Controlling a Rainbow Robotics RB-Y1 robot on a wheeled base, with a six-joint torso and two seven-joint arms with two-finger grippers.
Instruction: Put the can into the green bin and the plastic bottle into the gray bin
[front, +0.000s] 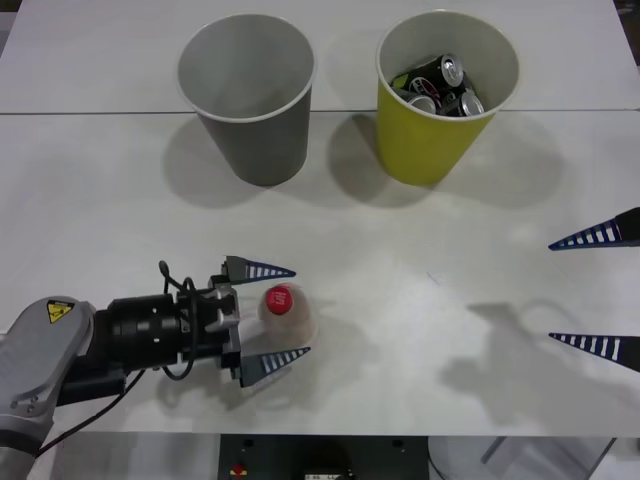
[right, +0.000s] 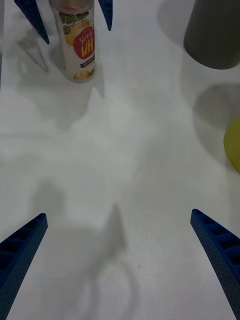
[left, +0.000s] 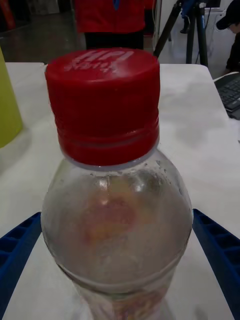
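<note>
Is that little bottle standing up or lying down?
Standing upright: the plastic bottle shows its red cap from above, between the left hand's open fingers.

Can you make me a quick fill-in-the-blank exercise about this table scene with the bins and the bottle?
1. The plastic bottle has a ____ cap.
2. The dark cans lie inside the ____ bin.
3. The bottle stands between the open fingers of the ____ gripper.
4. The gray bin stands on the green bin's ____ side.

Missing words: red; green; left; left

Left gripper (front: 270, 312) open around upright bottle (front: 285, 312) on table (front: 400, 300); gray bin (front: 248, 100) and green bin (front: 440, 100) behind.
</note>
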